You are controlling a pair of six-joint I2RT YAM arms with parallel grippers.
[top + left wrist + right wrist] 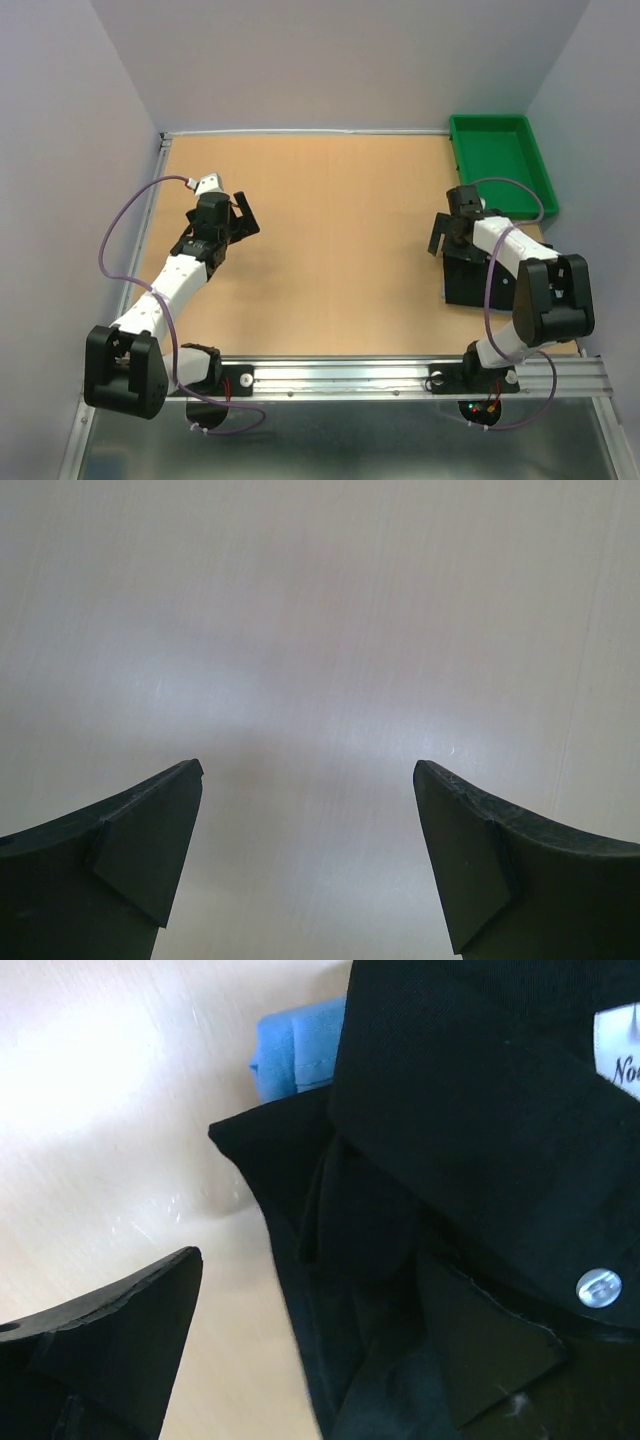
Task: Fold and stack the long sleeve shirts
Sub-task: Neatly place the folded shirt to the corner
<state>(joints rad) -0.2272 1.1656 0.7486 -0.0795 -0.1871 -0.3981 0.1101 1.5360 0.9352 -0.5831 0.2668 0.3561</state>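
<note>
Right tool (312, 1260), released, should rise straight off black shirt (480, 1110) atop blue shirt (300, 1050); left tool (308, 770) hangs released.

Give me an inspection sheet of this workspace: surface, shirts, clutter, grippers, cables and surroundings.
Surface: wooden table top, bare across the middle.
Job's things: black shirt folded near the table's right edge, a white button showing; light blue shirt seen only as a folded edge past the black one.
Clutter: green tray at the far right corner, nothing seen in it.
Grippers: left gripper open over bare table; right gripper open at the black shirt's edge.
Cables: purple cables, one looped beside each arm.
Surroundings: pale walls on three sides; metal rail along the near edge.
</note>
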